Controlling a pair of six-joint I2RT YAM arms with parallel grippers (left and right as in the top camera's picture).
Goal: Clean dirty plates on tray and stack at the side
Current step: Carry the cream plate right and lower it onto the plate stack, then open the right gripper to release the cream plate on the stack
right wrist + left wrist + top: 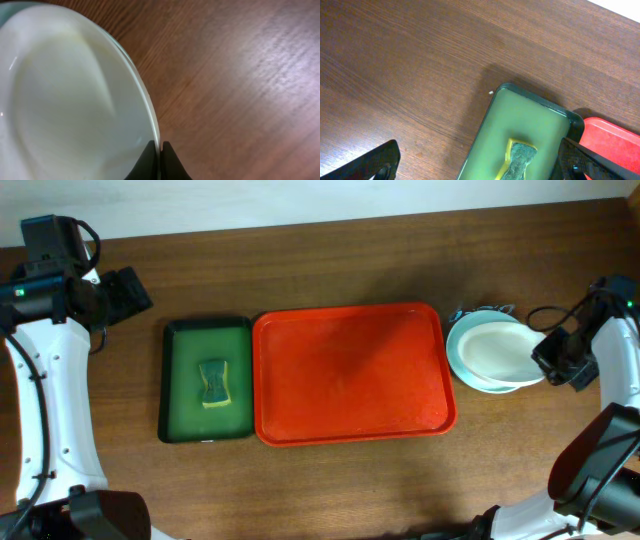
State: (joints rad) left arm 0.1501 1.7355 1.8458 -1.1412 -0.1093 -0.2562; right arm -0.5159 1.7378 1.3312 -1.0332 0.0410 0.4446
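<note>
- Right now the R gripper (160,162) is pinched fully shut on the rim of the cream-white plate (75,100); in the R wrist view the thin edge runs straight down into the slit between the two dark fingertips (148,167), w/ no gap showing
- That plate is the top of the plates (495,355), stacked on the table (350,490) just beside the right edge of the red tray (350,370); off the tray, not on it
- A mint plate (462,367) sits under the cream one, its blue-green rim peeking out on the left & bottom sides; can't tell how many lie beneath
- Cream plate looks slightly offset toward the R gripper vs the mint rim; whether it's lifted or resting, can't tell
- L gripper (135,290) is at the far-left back of the table, well apart from the plates; jaws spread as wide as they go, holding & touching nothing
- In the L wrist view both its fingers show only at the bottom corners, w/ bare wood and the near end of the green tray (530,125) between them
- Green tray lies directly left of the red tray, edges touching or nearly so; a yellow-green sponge (214,383) rests in its middle
</note>
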